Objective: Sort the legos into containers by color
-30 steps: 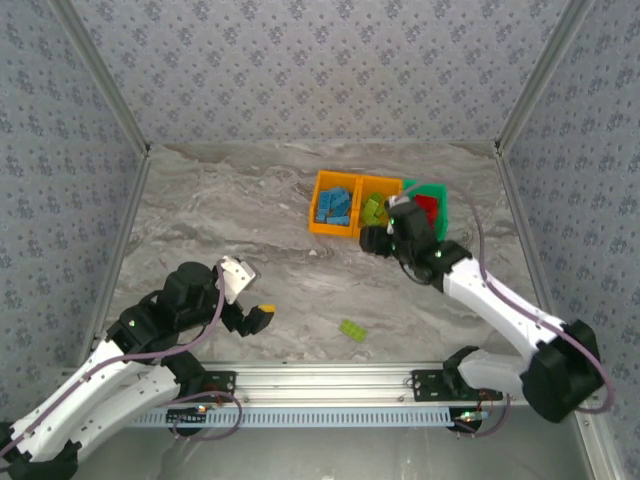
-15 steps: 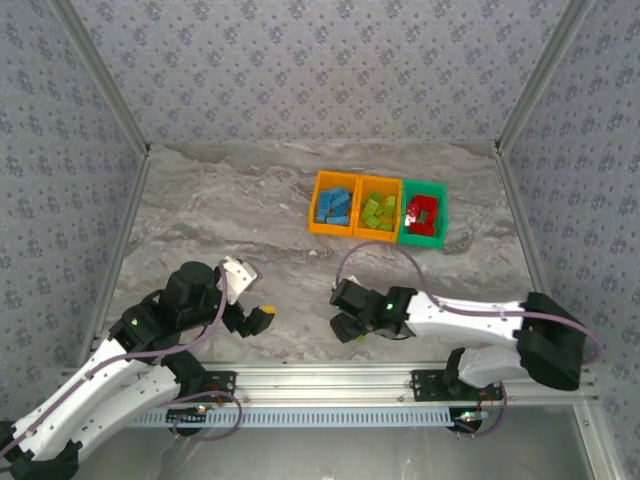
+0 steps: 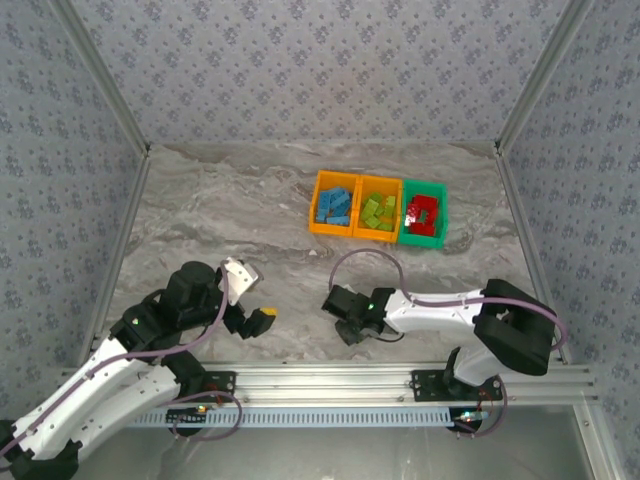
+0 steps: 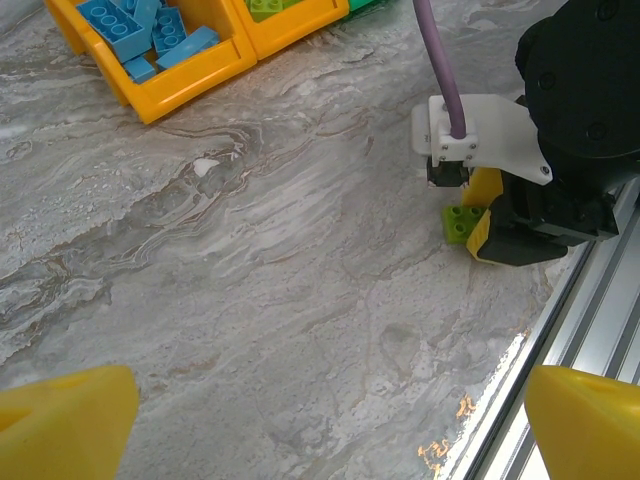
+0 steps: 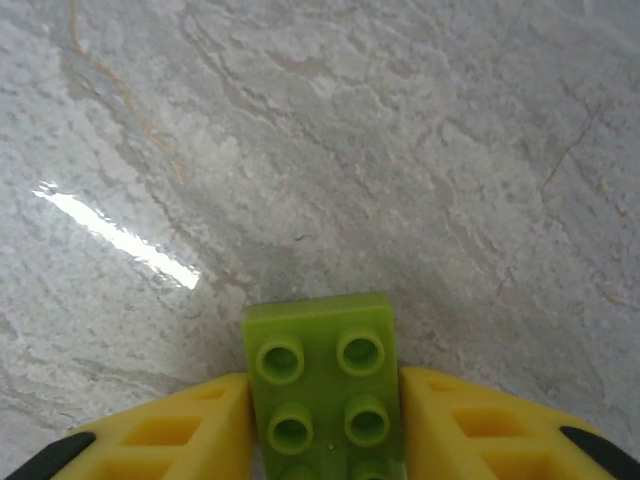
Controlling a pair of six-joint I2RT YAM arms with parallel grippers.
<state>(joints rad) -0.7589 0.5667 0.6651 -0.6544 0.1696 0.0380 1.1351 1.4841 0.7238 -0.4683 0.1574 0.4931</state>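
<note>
Right wrist view: lime brick (image 5: 322, 385) runs off the bottom edge, near studs lost. Both fingers (image 5: 170, 435) of the right gripper (image 5: 322, 400) flanking it are cropped there too.

Left wrist view: the brick is half hidden behind the right gripper's yellow finger. Left gripper (image 4: 325, 425): fingertips (image 4: 65, 420) clipped at the bottom corners. Blue-filled orange bin (image 4: 175, 95) is cut by the top edge, second orange bin (image 4: 300, 28) mostly out of frame, green bin (image 4: 362, 8) a sliver.

Top view: binned bricks too small to count.

Left arm (image 3: 100, 370) and right arm (image 3: 440, 308): white link shells, black joint housings, green indicator lights, a purple cable (image 3: 365, 254) along each. Gripper fingers (image 5: 170, 435) yellow. White bracket (image 4: 490, 125) at right wrist.
</note>
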